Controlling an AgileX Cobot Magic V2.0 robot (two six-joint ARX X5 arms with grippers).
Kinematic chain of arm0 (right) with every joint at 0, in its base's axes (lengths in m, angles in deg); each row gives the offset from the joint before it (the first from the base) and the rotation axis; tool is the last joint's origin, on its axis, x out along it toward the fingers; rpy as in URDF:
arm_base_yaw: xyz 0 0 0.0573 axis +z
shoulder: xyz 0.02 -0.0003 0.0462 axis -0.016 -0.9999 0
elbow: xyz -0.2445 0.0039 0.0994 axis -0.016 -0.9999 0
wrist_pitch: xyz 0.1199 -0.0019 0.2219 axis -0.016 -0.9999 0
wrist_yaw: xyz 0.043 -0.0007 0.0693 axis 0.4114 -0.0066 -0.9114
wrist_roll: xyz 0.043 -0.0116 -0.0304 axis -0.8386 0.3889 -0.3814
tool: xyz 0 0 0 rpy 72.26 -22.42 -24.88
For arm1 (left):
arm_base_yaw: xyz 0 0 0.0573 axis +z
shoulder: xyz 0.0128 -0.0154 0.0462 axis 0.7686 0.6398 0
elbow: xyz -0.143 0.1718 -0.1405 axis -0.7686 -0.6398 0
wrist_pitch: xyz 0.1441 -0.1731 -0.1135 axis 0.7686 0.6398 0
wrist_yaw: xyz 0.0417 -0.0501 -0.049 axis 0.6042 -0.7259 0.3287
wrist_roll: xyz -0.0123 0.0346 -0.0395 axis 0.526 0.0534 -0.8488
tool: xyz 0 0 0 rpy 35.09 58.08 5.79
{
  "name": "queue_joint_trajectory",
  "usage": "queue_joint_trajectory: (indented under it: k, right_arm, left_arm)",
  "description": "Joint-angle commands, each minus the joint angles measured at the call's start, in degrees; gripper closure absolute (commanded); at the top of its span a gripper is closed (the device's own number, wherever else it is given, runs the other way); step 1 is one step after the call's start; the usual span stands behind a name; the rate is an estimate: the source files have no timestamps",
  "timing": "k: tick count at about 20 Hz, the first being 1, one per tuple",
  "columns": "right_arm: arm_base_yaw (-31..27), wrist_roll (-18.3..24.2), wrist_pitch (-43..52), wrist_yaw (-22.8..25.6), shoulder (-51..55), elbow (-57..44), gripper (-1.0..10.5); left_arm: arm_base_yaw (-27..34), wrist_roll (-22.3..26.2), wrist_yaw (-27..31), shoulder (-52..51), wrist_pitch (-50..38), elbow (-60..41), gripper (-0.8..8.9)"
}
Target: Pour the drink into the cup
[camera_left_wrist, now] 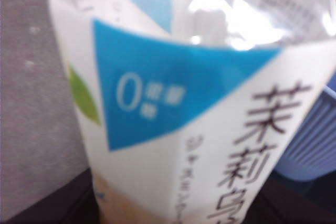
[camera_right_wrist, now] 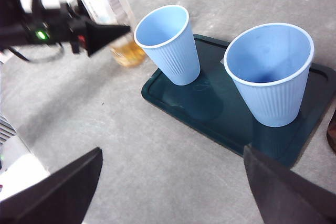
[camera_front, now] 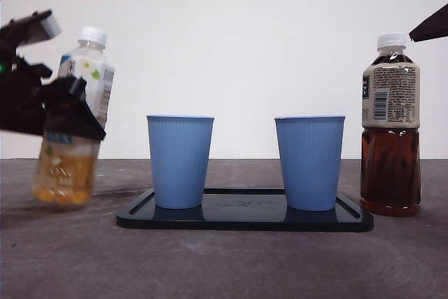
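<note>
1. Left gripper (camera_front: 66, 113) clamps the clear plastic tea bottle (camera_front: 73, 131), tilted, lifted at the ribbed blue cup's (camera_front: 180, 161) 9 o'clock.
2. Right gripper (camera_right_wrist: 173, 182) hangs released, jaws spread above the capped dark bottle.

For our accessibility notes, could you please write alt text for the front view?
The left gripper holds a capped, tilted tea bottle above the table at left. Two blue cups stand on a dark tray; a darker bottle stands at right.
</note>
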Motion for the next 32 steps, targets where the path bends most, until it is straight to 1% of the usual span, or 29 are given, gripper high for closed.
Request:
queue_joint_trajectory:
  k: [1, 3, 5, 7, 9, 12, 15, 18, 22, 26, 29, 32]
  right_arm:
    - [0.24, 2.08, -0.26, -0.15, -0.22, 1.01, 5.3]
    - [0.24, 2.49, -0.59, -0.15, -0.22, 1.01, 5.3]
    - [0.24, 2.71, -0.57, -0.15, -0.22, 1.01, 5.3]
    - [0.24, 3.39, -0.61, -0.17, -0.22, 1.01, 5.3]
    - [0.24, 3.65, -0.61, -0.17, -0.22, 1.01, 5.3]
    - [0.24, 3.93, -0.63, -0.17, -0.22, 1.01, 5.3]
    - [0.24, 4.09, -0.61, -0.17, -0.22, 1.01, 5.3]
    - [0.31, 4.39, -0.81, -0.22, -0.22, 1.01, 5.3]
    - [0.35, 5.55, -2.29, -0.35, -0.22, 1.01, 5.3]
    - [0.35, 6.16, -2.54, -0.35, -0.20, 1.01, 5.3]
    - [0.35, 6.58, -2.78, -0.35, -0.20, 1.01, 5.3]
    - [0.35, 6.75, -2.78, -0.37, -0.17, 1.01, 5.3]
  left_arm:
    - [-0.35, 10.86, 2.95, -3.93, 11.82, 7.54, 5.77]
    - [-1.14, 16.68, 6.10, -5.88, 22.45, 13.00, 5.77]
    - [-2.45, 22.64, 9.73, -6.73, 31.12, 18.10, 5.77]
    - [-3.98, 26.60, 13.33, -6.78, 38.23, 22.62, 5.77]
    - [-5.88, 29.51, 17.53, -6.75, 43.25, 26.03, 5.77]
    - [-8.68, 34.36, 25.27, -6.43, 47.58, 29.42, 5.78]
    - [-11.72, 38.32, 32.50, -5.33, 49.99, 31.52, 5.79]
    - [-14.69, 43.36, 39.60, -3.04, 50.16, 31.98, 5.79]
    - [-17.99, 48.94, 46.60, 0.66, 49.72, 32.30, 5.80]
    - [-19.76, 52.50, 51.67, 4.61, 49.42, 34.25, 6.03]
    - [-20.72, 54.97, 53.59, 6.54, 49.29, 35.43, 6.02]
    - [-21.24, 58.47, 56.76, 7.87, 49.00, 35.76, 6.02]
